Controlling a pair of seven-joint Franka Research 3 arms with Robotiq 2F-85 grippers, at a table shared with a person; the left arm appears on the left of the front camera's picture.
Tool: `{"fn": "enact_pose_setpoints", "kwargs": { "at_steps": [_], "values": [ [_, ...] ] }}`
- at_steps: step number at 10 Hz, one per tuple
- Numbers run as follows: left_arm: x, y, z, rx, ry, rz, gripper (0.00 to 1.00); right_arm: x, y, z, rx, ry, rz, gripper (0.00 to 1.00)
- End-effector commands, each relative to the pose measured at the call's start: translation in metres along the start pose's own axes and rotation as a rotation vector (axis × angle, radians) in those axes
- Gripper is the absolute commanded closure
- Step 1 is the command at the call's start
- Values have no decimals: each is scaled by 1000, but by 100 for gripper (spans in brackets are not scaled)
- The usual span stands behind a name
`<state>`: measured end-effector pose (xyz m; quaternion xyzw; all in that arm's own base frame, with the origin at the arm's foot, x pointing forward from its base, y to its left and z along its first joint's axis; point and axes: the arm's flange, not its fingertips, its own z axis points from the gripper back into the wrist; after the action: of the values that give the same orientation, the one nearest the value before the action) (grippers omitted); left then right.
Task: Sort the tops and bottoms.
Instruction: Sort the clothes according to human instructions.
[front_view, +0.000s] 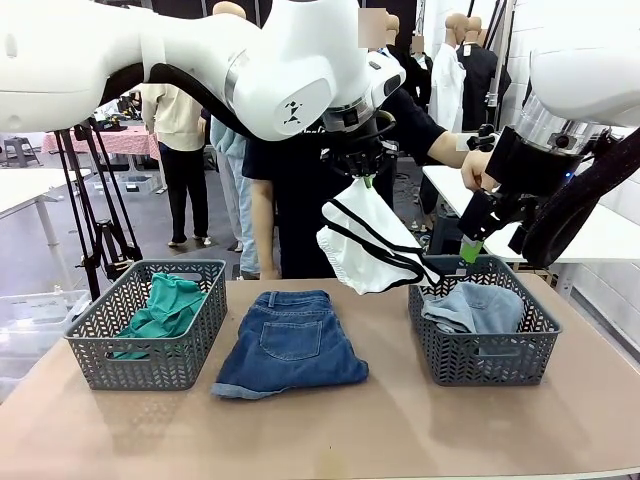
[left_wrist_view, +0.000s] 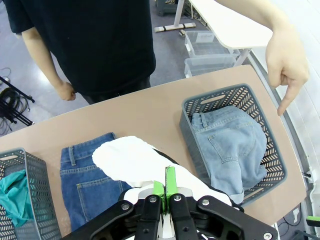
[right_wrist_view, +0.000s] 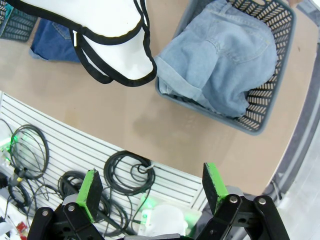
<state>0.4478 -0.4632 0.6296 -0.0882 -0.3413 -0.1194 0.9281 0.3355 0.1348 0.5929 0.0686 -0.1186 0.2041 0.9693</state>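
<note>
1. The left gripper (front_view: 362, 178) is pressed together on the top edge of the white shorts (front_view: 370, 245); they hang in the air above the surface (front_view: 350, 430), between the mid-blue denim shorts (front_view: 290, 340) lying flat in the middle and the right basket (front_view: 485, 372).
2. The right gripper (right_wrist_view: 150, 185) is spread wide with nothing between its fingers; it hovers high, near the right basket.
3. The faded denim (front_view: 475, 305) lies in the right basket; the teal top (front_view: 165, 305) lies in the left basket (front_view: 140, 360); the person's hand (left_wrist_view: 285, 65) points a finger down beside the right basket.
4. The step in hand looks like carrying the white shorts to the basket for bottoms; only their lower corner is near its rim.
5. The next move calls for shifting further right until the hanging cloth is over the faded denim, then lowering and opening the gripper; the loose legs may drape over the rim, and the right arm stands close to that path.
6. By my reckoning the mid-blue denim shorts on the surface come after.
</note>
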Motion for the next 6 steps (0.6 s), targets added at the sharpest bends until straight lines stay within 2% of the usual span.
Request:
{"fn": "enact_pose_setpoints", "kwargs": {
  "at_steps": [1, 6],
  "values": [
    [-2, 5, 5, -15, -1, -8, 100, 0, -1, 0, -9, 5, 3, 0],
    [-2, 5, 5, -15, -1, -8, 100, 0, 0, 0, 0, 0, 0, 0]
  ]
}}
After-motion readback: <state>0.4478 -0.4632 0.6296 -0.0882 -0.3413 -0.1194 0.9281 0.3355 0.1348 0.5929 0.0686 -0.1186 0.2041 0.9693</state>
